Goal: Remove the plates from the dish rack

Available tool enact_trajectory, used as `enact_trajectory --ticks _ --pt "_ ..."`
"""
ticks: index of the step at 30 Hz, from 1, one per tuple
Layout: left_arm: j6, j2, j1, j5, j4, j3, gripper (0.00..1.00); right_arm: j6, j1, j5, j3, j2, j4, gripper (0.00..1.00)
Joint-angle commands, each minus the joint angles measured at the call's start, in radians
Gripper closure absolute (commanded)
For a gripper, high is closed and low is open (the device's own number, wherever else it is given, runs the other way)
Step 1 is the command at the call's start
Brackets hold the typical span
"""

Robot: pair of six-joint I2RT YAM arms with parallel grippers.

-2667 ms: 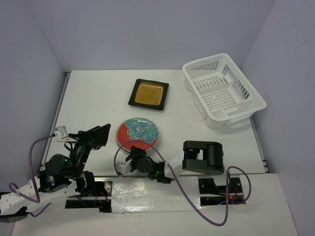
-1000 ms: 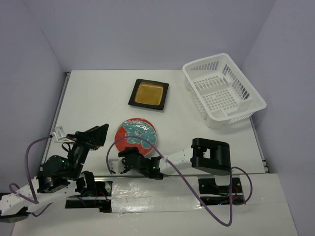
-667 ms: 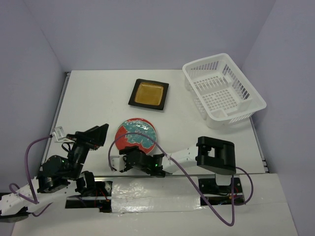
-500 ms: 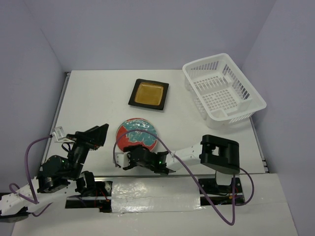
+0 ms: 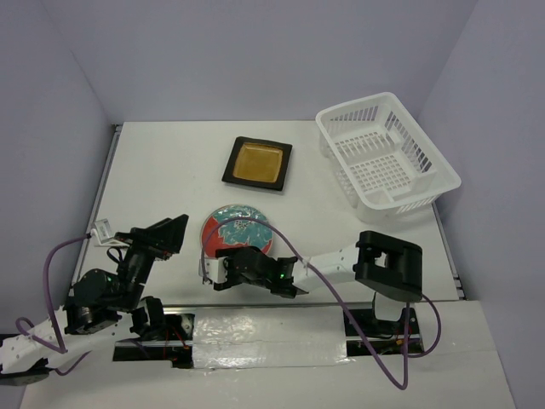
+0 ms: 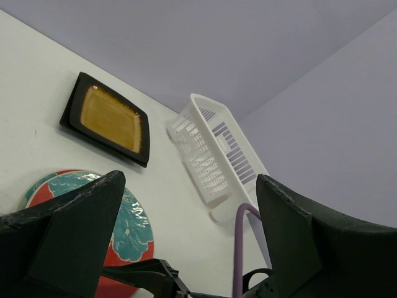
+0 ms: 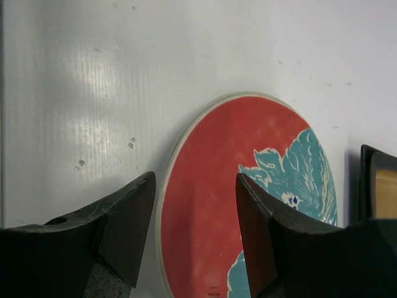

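Over near rim of round plate [image 7: 248,205], R gripper [image 7: 193,181] spread; L gripper [image 6: 189,180] spread.

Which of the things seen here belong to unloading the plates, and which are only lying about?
Belong to the job: dish rack; round patterned plate; square amber plate; right gripper, fingers open at the round plate.
Only lying about: purple cables; left gripper, open, holding nothing.

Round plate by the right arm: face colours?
Round plate: red with teal floral motif, pale rim; clearest in right wrist view.
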Motion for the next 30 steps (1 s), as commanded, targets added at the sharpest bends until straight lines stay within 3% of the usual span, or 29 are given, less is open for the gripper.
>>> enact_trajectory --ticks 1,6,9,10,13,18,22,26,30 --pt "0.019 0.010 -0.006 -0.002 0.049 0.003 0.01 0.034 -0.001 -0.061 0.012 -0.085 0.037 0.38" --pt "0.059 0.027 -0.006 -0.004 0.086 0.000 0.01 0.154 -0.016 -0.041 -0.035 -0.263 0.013 0.36" --pt "0.102 0.076 -0.006 0.004 0.120 0.008 0.00 0.296 -0.067 -0.035 -0.039 -0.401 -0.075 0.25" --pt "0.121 0.119 -0.006 0.021 0.135 0.014 0.00 0.392 -0.085 0.003 -0.047 -0.438 -0.092 0.13" --pt "0.156 0.242 -0.008 0.021 0.126 0.064 0.01 0.586 -0.148 0.127 -0.051 -0.585 -0.220 0.00" --pt "0.206 0.414 -0.006 0.045 0.124 0.132 0.01 0.818 -0.150 0.389 -0.067 -0.885 -0.461 0.00" --pt "0.258 0.463 -0.006 0.171 0.172 0.143 0.00 0.961 -0.154 0.528 -0.064 -1.060 -0.627 0.00" --pt "0.315 0.518 -0.006 0.266 0.227 0.141 0.01 1.042 -0.156 0.689 -0.056 -1.127 -0.701 0.00" --pt "0.352 0.595 -0.006 0.326 0.229 0.172 0.01 1.134 -0.156 0.744 -0.030 -1.121 -0.783 0.00"
